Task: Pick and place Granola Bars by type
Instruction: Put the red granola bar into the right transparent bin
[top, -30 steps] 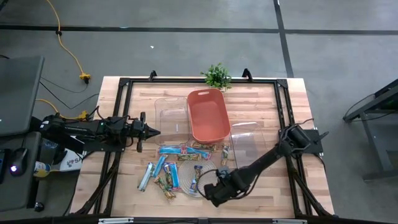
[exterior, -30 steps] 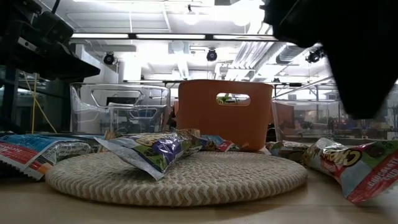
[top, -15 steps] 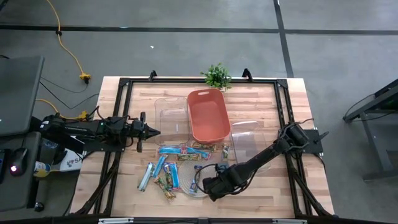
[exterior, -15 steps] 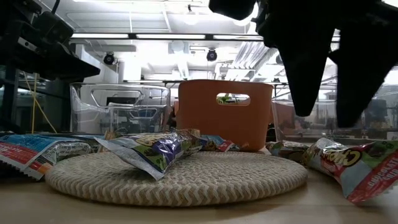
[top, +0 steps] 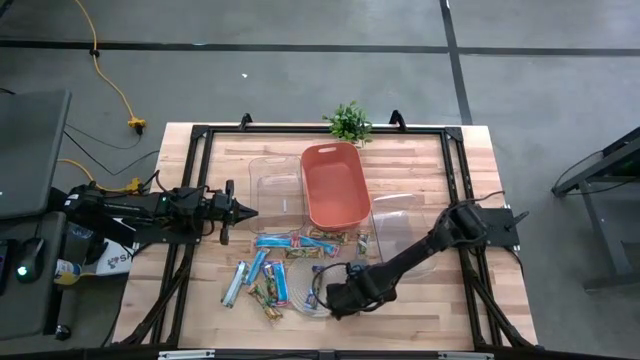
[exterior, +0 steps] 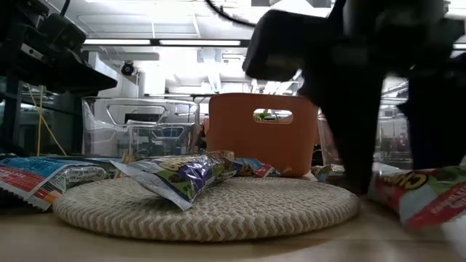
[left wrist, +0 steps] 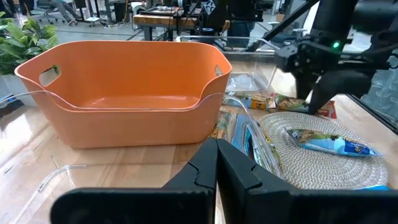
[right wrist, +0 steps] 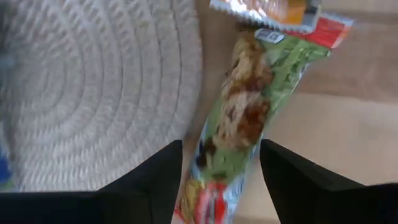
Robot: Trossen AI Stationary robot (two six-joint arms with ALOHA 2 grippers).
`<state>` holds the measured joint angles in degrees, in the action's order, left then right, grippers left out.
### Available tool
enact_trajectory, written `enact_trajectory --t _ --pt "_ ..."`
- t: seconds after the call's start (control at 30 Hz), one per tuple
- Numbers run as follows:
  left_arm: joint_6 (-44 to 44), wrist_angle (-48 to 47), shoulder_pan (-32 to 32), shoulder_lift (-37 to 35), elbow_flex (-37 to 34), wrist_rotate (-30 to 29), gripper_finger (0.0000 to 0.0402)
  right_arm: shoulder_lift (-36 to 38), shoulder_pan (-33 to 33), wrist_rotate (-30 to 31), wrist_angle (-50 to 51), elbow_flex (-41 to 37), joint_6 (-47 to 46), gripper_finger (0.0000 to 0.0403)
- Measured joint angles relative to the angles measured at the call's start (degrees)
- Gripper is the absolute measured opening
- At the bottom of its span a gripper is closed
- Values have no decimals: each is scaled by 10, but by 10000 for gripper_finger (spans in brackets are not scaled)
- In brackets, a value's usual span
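Note:
My right gripper (right wrist: pixel 221 152) points down, open, over a green-wrapped granola bar (right wrist: pixel 244 115) that lies flat on the table just off the right edge of the round woven mat (right wrist: pixel 87 81). Its two fingers stand on either side of the bar. In the low view the gripper (exterior: pixel 393 164) hangs low over this bar (exterior: pixel 426 191). A blue-wrapped bar (exterior: pixel 182 175) lies on the mat (exterior: pixel 218 207). More bars (top: pixel 262 275) lie scattered left of the mat and in a row (top: pixel 310 243) behind it. My left gripper (top: pixel 245 211) waits shut at the table's left.
An orange basket (top: pixel 335 185) stands at the far middle, with a clear bin (top: pixel 272 185) on its left and another (top: pixel 400 228) on its right. A small plant (top: pixel 348 122) sits at the far edge. An orange-wrapped bar (right wrist: pixel 273 11) lies at the green bar's far end.
My right gripper has opened partway and come down, shifting slightly toward the table's left, until its fingers straddle the green bar beside the mat. The bars and the mat have stayed in place.

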<state>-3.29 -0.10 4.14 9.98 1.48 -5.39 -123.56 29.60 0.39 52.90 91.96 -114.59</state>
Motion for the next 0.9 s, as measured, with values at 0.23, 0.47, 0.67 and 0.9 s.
enact_trajectory --t 0.23,0.47,0.67,0.9 --pt "0 0 0 0 0 0 1 -3 -15 3 11 0 12 200" --pt "0 0 0 0 0 0 1 -3 -19 7 20 0 17 182" --pt "0 0 0 0 0 0 1 -5 -17 -3 24 0 19 155" --pt "0 0 0 0 0 0 1 -5 -14 -20 22 0 21 127"
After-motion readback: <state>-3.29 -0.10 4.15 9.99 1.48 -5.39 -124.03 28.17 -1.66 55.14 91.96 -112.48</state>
